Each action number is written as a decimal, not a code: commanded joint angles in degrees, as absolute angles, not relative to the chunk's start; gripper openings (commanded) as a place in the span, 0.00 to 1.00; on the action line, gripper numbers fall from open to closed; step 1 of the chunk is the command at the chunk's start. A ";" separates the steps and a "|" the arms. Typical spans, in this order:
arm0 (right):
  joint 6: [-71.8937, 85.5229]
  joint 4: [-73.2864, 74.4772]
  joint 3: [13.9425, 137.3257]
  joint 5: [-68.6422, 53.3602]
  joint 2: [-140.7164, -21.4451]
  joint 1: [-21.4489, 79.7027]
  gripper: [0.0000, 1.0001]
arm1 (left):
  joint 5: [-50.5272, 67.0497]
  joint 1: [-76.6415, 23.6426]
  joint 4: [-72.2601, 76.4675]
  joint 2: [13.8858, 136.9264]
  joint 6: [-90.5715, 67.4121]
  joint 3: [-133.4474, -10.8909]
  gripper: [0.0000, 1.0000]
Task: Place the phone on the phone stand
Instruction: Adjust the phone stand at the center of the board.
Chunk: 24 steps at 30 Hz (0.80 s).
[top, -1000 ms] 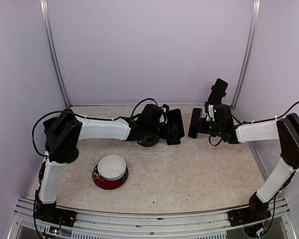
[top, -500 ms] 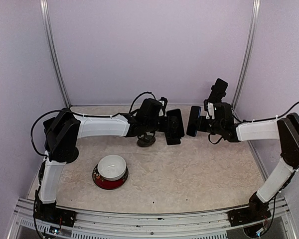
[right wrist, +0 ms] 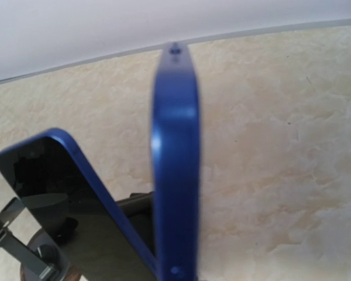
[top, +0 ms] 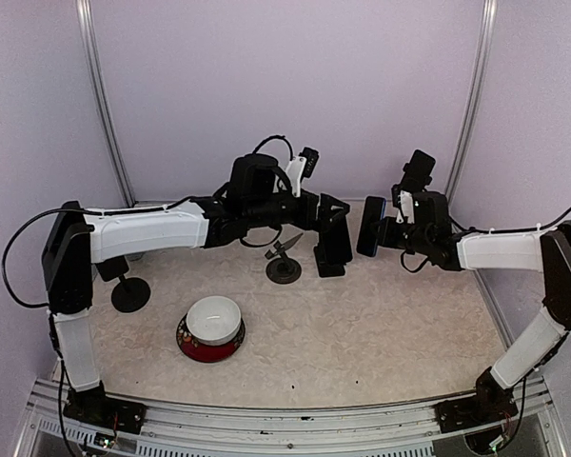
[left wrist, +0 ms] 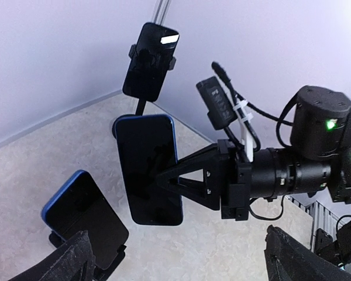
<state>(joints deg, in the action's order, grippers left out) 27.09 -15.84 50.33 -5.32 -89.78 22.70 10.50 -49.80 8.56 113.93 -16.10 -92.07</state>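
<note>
1. The table (top: 381,333) has a pale, marbled top, with lilac walls on three sides.
2. The left arm (top: 152,233) reaches from the left across the back half of the table. The left gripper (left wrist: 176,234) hangs in the air with its jaws spread wide and nothing between them.
3. The right arm (top: 500,249) reaches in from the right. The right gripper (top: 376,231) is clamped on the phone, pinching its long edge.
4. A white bowl (top: 212,319) on a red plate sits near the front left, well apart from both grippers.
5. The phone (left wrist: 146,167) has a blue frame and a dark screen. It is held upright above the table, between the two grippers and apart from the phone stand.
6. A second phone (left wrist: 85,216), also blue-edged, leans tilted on a dark support just below the left gripper.
7. A third phone (left wrist: 151,61) is clamped on a pole in the back right corner.
8. The phone stand (top: 284,267) has a round dark base and a metal bracket. It stands just left of the second phone.
9. A black post (top: 130,293) on a round foot stands at the far left.
</note>
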 commanded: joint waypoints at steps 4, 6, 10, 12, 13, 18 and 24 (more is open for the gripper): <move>26.70 -17.64 49.45 -6.43 -86.40 22.07 0.00 | 10.61 -40.28 6.58 104.52 -18.13 -81.86 0.99; 26.80 -17.92 49.36 -6.71 -86.40 22.07 0.00 | 12.88 -37.70 6.32 105.07 -19.34 -80.01 0.99; 27.15 -18.03 49.52 -7.75 -86.62 22.06 0.00 | 17.95 -33.96 4.84 109.34 -20.80 -80.34 0.99; 27.31 -17.84 49.41 -7.92 -86.58 22.06 0.00 | 21.51 -32.31 5.47 111.81 -23.19 -80.66 0.96; 27.33 -17.70 49.35 -7.91 -86.43 22.06 0.00 | 23.14 -31.66 5.92 112.95 -24.09 -80.82 0.95; 27.12 -17.05 49.00 -7.69 -85.90 22.06 0.00 | 26.83 -30.29 4.36 119.77 -25.31 -85.36 0.87; 27.61 -17.11 49.24 -8.39 -86.26 22.12 0.00 | 25.12 -29.79 1.29 124.24 -25.25 -89.07 0.82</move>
<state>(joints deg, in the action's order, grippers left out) 27.09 -14.98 49.15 -7.49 -88.31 22.70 24.21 -30.52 2.66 123.22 -24.45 -86.37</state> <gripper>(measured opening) 0.064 0.830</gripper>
